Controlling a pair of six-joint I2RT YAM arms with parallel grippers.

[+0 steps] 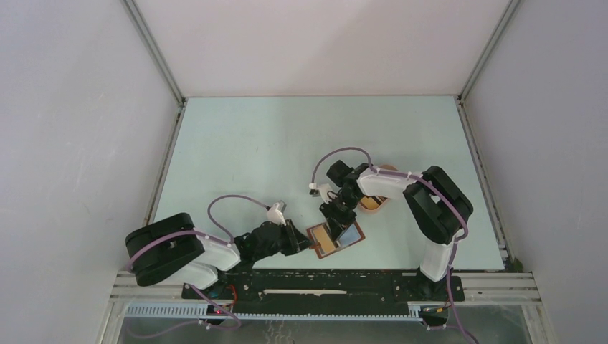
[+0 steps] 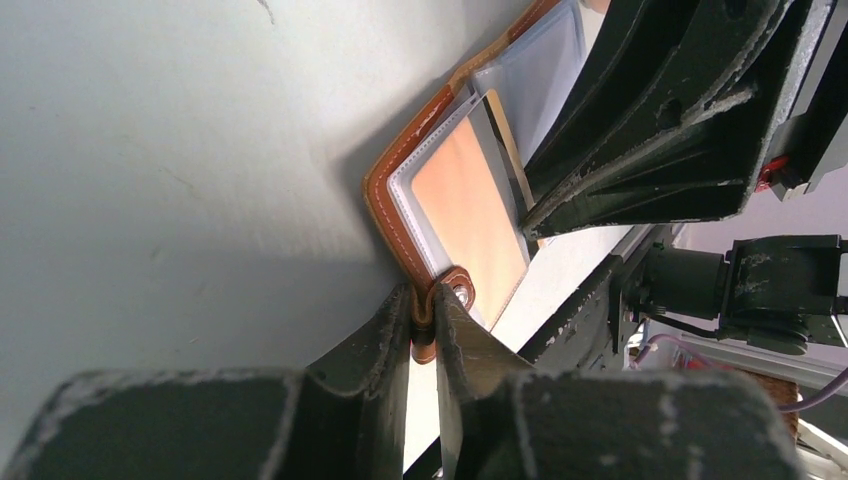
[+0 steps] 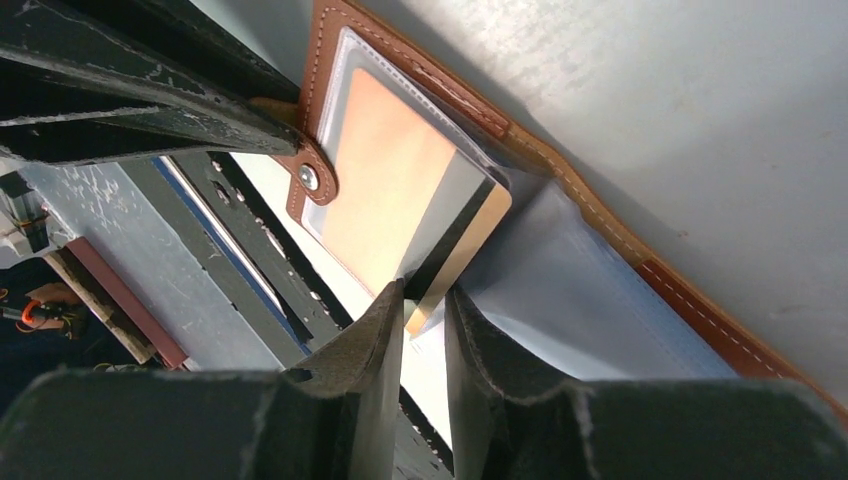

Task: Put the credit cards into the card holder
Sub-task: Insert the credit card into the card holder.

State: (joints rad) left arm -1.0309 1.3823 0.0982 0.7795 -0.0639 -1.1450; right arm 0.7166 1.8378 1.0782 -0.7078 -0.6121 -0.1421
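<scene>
The card holder (image 1: 350, 233) lies open on the counter (image 1: 251, 150), between the two claws. The left claw (image 2: 425, 315) is closed on the card holder's snap tab (image 2: 455, 288), which sticks out from one side edge. The right claw (image 3: 425, 305) comes in from the opposite side of the card holder and grips the striped end of an orange card (image 3: 390, 190). The card lies over the tab half, seemingly partly in its clear sleeve.

Black-white arms (image 1: 215, 252), lilac cables (image 1: 228, 200) — scuffed fingers (image 2: 368, 362)
</scene>
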